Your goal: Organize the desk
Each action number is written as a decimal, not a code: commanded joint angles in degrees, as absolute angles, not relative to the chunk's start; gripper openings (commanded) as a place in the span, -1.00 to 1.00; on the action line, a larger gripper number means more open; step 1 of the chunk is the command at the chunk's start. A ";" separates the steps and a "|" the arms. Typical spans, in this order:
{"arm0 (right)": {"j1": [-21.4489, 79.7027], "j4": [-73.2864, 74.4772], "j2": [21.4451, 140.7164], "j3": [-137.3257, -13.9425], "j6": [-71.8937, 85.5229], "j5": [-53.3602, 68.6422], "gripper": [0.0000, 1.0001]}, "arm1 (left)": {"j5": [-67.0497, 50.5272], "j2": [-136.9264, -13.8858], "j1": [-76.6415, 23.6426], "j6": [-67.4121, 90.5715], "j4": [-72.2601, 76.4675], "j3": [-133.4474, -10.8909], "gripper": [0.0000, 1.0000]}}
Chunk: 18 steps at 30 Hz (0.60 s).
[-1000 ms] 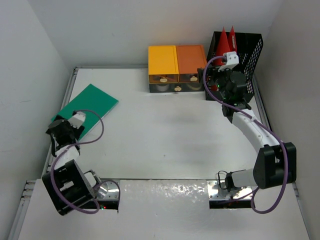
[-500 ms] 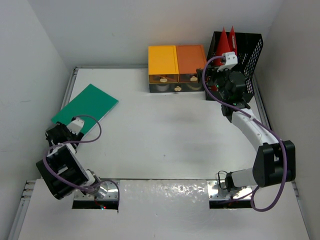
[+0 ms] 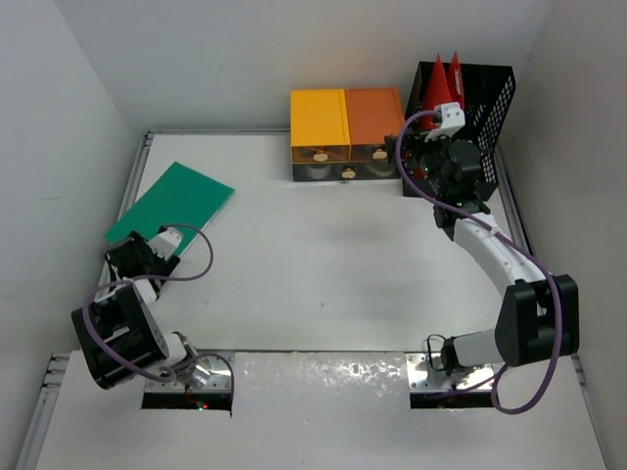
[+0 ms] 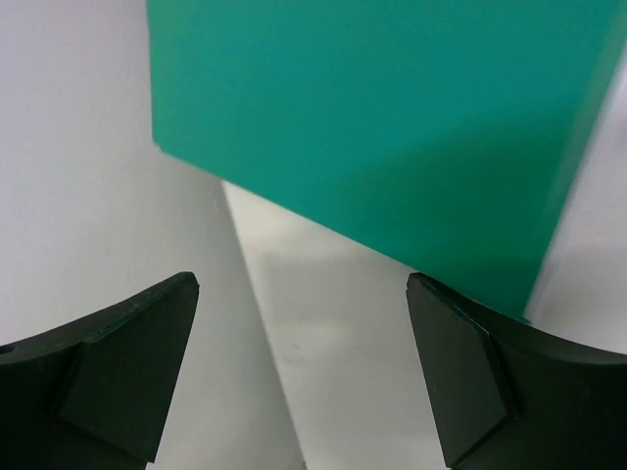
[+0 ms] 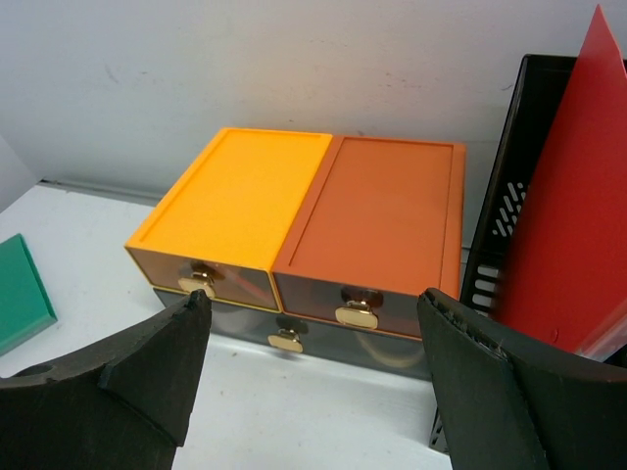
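Note:
The desk (image 3: 323, 264) is a wide white tabletop. A flat green board (image 3: 174, 201) lies on it at the left, near the side rail. My left gripper (image 3: 137, 253) hovers at that board's near edge, open and empty. In the left wrist view the green board (image 4: 392, 117) fills the top, just beyond the left gripper (image 4: 302, 294), with white desk (image 4: 323, 372) between the fingers. My right gripper (image 3: 416, 162) is raised at the back right, open and empty. In the right wrist view the right gripper (image 5: 313, 299) faces the drawer unit's fronts.
An orange-and-yellow drawer unit (image 3: 348, 132) stands against the back wall, its brass knobs (image 5: 356, 315) facing forward. Right of it a black mesh rack (image 3: 487, 93) holds red folders (image 5: 578, 215). Metal rails run along the desk's edges.
My left gripper lowered toward the green board's near edge and shifted a little to the right, its arm swinging round. The right arm has not moved.

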<state>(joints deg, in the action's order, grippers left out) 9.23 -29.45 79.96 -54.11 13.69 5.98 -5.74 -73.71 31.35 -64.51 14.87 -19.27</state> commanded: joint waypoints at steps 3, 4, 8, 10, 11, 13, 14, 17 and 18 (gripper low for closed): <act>9.75 -31.46 79.36 -54.23 13.54 5.71 0.67 | -8.96 -69.44 26.99 -60.56 16.79 -16.70 0.74; 9.67 -31.38 79.37 -54.32 13.54 5.71 0.67 | -9.05 -69.17 25.94 -59.95 17.05 -16.70 0.74; 9.67 -31.38 79.63 -54.32 14.15 5.63 0.67 | -9.05 -67.50 21.80 -57.67 18.80 -16.08 0.74; 9.67 -31.55 79.45 -54.14 14.33 5.63 0.67 | -7.91 -67.50 19.35 -56.96 20.29 -16.08 0.74; 9.75 -31.73 79.45 -53.97 14.67 5.54 0.67 | -7.56 -67.59 18.73 -56.78 20.74 -16.08 0.74; 9.93 -31.90 79.28 -53.79 14.94 5.45 0.66 | -6.68 -68.02 18.20 -56.95 22.05 -16.26 0.74; 10.11 -31.82 79.19 -53.79 14.94 5.28 0.67 | -6.33 -68.64 18.11 -57.65 22.67 -16.17 0.74; 10.98 -31.64 79.36 -53.53 14.59 4.22 0.66 | -4.75 -71.00 16.53 -58.45 25.40 -16.35 0.74; 11.42 -31.64 79.54 -53.44 14.33 3.87 0.66 | -4.05 -71.71 15.65 -58.27 25.49 -16.70 0.74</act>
<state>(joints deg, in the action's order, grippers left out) 10.26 -29.50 79.96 -53.82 14.02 5.13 -5.26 -69.95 17.45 -58.72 20.67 -16.43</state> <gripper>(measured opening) 0.831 0.870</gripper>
